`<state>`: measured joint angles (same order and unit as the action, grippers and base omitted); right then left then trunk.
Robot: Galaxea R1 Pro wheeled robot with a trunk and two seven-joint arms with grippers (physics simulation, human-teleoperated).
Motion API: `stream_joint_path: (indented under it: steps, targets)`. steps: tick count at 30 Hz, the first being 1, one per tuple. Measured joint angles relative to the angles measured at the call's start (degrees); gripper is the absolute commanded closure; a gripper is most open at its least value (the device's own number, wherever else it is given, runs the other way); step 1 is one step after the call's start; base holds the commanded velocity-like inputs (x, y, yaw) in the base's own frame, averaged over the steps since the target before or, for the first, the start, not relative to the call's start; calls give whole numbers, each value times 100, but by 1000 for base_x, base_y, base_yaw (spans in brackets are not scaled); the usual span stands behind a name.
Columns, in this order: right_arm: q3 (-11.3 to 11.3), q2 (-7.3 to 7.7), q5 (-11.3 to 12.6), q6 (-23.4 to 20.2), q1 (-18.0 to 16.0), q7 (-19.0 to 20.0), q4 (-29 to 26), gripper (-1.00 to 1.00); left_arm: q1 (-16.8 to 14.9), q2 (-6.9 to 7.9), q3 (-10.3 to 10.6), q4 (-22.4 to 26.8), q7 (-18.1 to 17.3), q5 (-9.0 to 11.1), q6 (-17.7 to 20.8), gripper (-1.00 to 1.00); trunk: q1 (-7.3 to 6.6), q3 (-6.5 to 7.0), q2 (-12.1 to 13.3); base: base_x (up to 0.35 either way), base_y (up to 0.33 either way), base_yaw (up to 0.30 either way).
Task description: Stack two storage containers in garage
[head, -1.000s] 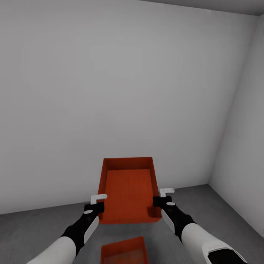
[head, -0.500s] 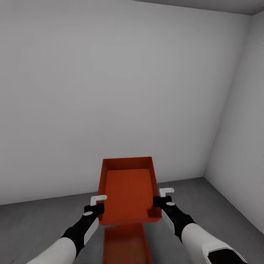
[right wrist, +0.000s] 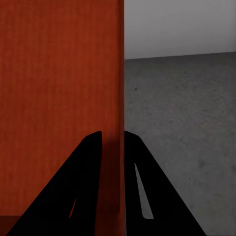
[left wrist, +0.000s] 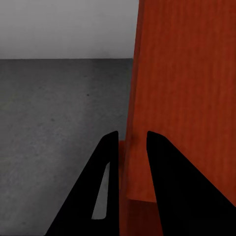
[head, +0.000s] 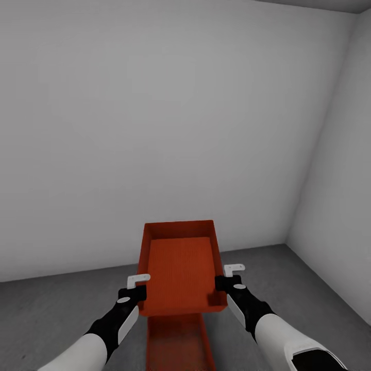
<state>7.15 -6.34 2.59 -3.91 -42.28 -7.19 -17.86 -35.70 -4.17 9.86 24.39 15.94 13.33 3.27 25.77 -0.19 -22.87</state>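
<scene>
Two orange-red boxes in the head view. Upper box (head: pixel 180 268) is held up off the floor (head: pixel 62 309), open top up, long axis running straight away from the robot toward the white wall (head: pixel 154 129), roughly level. Lower box (head: pixel 178 342) sits on the dark grey floor right beneath it, same heading, near end cut off by the frame edge; can't tell if the two touch. Left end effector (head: pixel 135 286) is clamped on the upper box's left side wall near the front corner; left wrist cam shows the wall (left wrist: pixel 182 98) pinched between its dark fingers (left wrist: pixel 105 167). Right end effector (head: pixel 230 275) grips the right side wall likewise, wall (right wrist: pixel 59 98) between its fingers (right wrist: pixel 91 167). Room corner w/ side wall (head: pixel 340 180) at right.
</scene>
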Motion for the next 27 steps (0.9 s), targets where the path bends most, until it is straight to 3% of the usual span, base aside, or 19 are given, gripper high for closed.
stream_joint_path:
  steps: [27]
  targets:
    - [-1, 0, -6, -11, 3, 1, 0, 100, 3, 0, 2, -10, -1, 12, -1, 100, -2, -238, 9, 0, 0, 0]
